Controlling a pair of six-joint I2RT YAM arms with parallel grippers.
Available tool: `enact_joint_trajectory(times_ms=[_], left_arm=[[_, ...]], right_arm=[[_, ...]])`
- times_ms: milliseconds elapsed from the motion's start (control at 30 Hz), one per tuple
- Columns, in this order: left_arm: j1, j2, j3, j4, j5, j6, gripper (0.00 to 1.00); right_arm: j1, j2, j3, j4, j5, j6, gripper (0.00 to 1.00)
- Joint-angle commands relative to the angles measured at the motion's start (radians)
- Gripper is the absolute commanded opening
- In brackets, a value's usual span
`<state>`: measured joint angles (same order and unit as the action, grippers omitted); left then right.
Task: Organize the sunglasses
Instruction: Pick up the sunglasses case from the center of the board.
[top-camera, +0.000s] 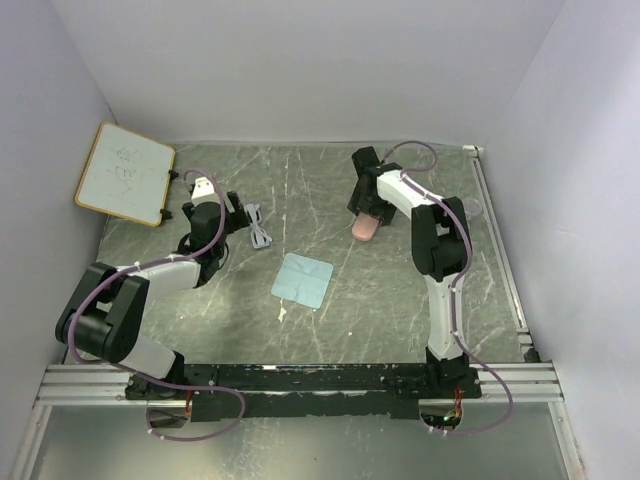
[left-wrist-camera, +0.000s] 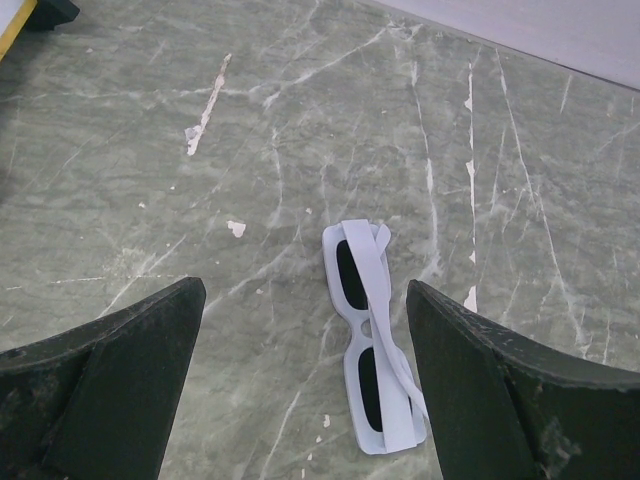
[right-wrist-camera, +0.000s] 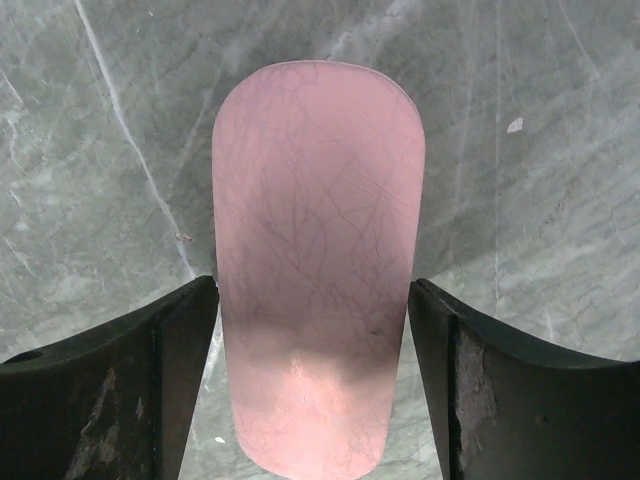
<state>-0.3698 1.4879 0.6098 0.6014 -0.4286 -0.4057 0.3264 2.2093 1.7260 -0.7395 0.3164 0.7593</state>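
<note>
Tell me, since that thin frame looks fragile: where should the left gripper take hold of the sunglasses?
Across the bridge of the sunglasses, from straight above: they lie flat with arms folded, and that narrow middle fits inside the open left gripper.

Pink case (right-wrist-camera: 318, 230) between fingers (right-wrist-camera: 140, 400) of right pincer (right-wrist-camera: 310, 290), touching both, marbled table (right-wrist-camera: 90, 150)

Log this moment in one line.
left gripper: open just left of sunglasses | sunglasses: folded, on table | right gripper: straddling pink case, grip unclear | cloth: flat, mid-table, untouched
</note>
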Motion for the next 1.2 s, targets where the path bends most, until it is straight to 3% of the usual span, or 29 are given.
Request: enact_joint_trajectory(times_ms=[0, 200, 467, 833, 1167], left_arm=[[0.015, 0.011, 0.001, 0.033, 0.023, -0.016, 0.94], [0.022, 0.018, 0.002, 0.036, 0.037, -0.024, 0.94], [0.025, 0.023, 0.002, 0.038, 0.04, -0.025, 0.94], [0.026, 0.021, 0.002, 0.038, 0.042, -0.024, 0.94], [0.026, 0.03, 0.005, 0.035, 0.051, -0.031, 0.93]], right_arm=[[-0.004, 0.026, 0.019, -0.019, -0.006, -0.037, 0.75], [0.001, 0.0, -0.045, 0.006, -0.015, -0.071, 0.67], [0.035, -0.049, -0.098, 0.015, 0.016, -0.152, 0.42], [0.161, -0.164, -0.172, 0.078, 0.035, -0.363, 0.38], [0.24, -0.154, -0.138, 0.165, -0.076, -0.538, 0.37]])
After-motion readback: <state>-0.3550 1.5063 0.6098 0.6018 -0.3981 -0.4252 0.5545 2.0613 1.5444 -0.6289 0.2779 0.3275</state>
